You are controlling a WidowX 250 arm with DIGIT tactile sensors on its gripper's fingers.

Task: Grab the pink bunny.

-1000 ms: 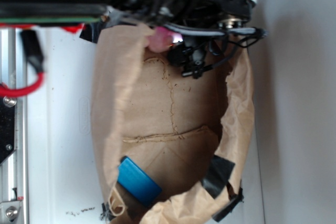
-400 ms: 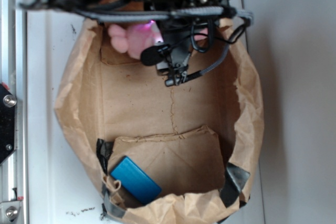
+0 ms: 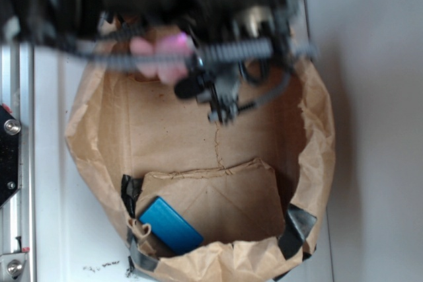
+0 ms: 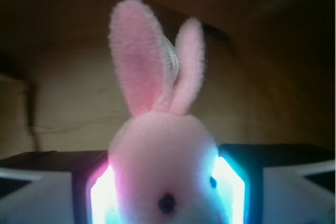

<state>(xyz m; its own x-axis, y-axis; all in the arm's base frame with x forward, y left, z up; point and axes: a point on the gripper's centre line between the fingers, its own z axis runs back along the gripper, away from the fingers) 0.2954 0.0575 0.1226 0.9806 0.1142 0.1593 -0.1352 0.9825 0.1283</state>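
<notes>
fingers [image 4: 97,192] clamped on pink bunny [image 4: 163,171], one pad each side of head, ears upright. exterior view blurred: bunny [image 3: 158,54] at far end of open brown paper bag [image 3: 317,137] on white surface [image 3: 53,183]. blue box [image 3: 170,225] at bag's near-left corner, well apart.

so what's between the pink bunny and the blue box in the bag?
Only the bag's bare brown paper floor with its creased fold, exterior view. The pink bunny sits at the far end, the blue box near.
</notes>
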